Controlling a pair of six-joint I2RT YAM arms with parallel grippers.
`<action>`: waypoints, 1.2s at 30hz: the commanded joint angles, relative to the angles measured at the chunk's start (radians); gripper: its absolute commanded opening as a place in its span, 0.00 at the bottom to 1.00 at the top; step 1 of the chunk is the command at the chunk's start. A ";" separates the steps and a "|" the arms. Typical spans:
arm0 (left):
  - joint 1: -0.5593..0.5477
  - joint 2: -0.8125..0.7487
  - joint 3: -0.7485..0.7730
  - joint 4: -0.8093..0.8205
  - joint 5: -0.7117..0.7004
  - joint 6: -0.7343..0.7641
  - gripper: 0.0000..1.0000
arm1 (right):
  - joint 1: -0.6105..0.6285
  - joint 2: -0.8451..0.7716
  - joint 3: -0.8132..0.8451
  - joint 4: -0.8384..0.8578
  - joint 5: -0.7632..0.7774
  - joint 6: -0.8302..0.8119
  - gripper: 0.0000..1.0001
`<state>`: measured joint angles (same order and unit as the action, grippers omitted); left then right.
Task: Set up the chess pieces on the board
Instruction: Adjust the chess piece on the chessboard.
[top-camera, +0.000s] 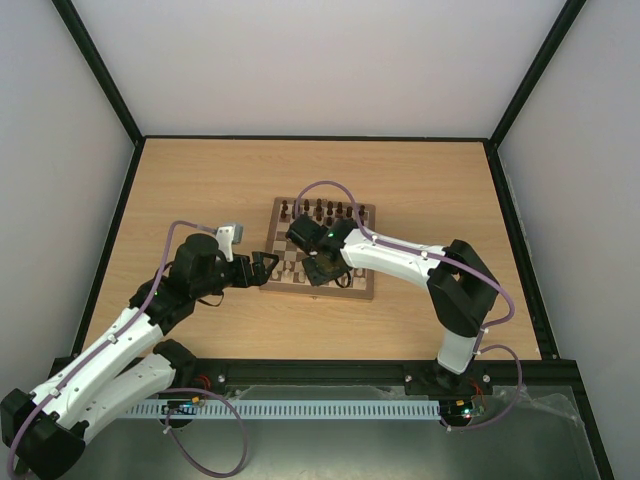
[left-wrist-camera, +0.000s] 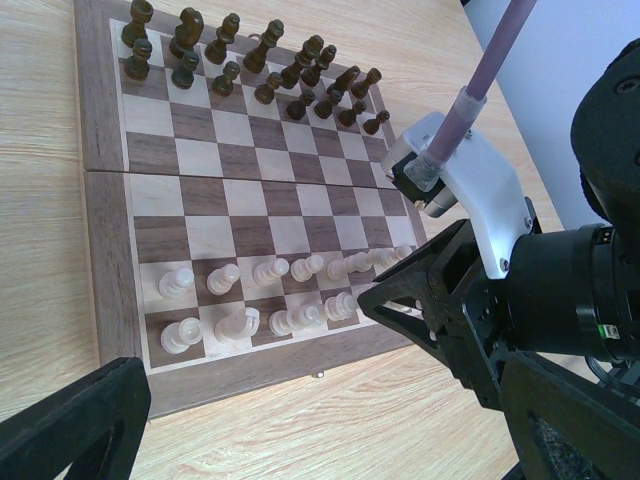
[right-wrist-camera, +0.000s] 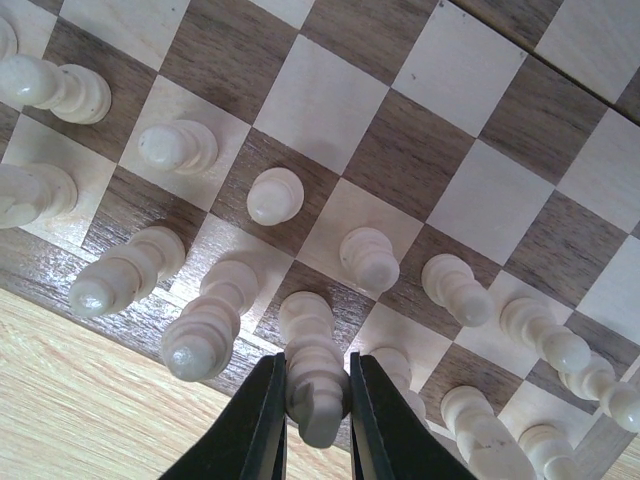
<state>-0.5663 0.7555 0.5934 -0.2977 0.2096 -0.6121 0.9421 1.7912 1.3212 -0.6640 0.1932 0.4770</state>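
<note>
wood-grain counter (right-wrist-camera: 100, 400) under board (right-wrist-camera: 400, 170): right hand (right-wrist-camera: 318, 400) clamped on pale chess piece (right-wrist-camera: 310, 350), lower centre, likely light, stiff, smooth, tip-prone, best pinched high on stem; left hand (top-camera: 265, 270) spread apart.

no readable text, labels or numbers

The left arm (top-camera: 110, 350) stretches from the near left corner toward the far right. Its pincer (top-camera: 266, 270) points right with the jaws spread wide. The right arm (top-camera: 400, 258) rises from its base at the near right, bends at the elbow and runs its white forearm leftward, wrist tipped down. The right pincer (right-wrist-camera: 317, 400) has its two dark fingers (right-wrist-camera: 262, 420) pressed against the sides of a pale chess piece (right-wrist-camera: 315, 380). The two pincers sit near each other, not touching.
</note>
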 joint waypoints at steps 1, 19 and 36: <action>0.005 0.001 0.000 0.019 0.011 0.003 0.99 | 0.013 -0.019 -0.004 -0.079 0.014 0.008 0.15; 0.006 -0.008 -0.007 0.019 0.014 0.001 0.99 | 0.016 -0.023 -0.010 -0.082 0.026 0.012 0.16; 0.006 -0.007 -0.006 0.018 0.012 -0.002 0.99 | 0.016 -0.047 -0.010 -0.068 0.008 0.009 0.26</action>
<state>-0.5663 0.7547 0.5934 -0.2977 0.2100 -0.6125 0.9504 1.7840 1.3209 -0.6807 0.2024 0.4801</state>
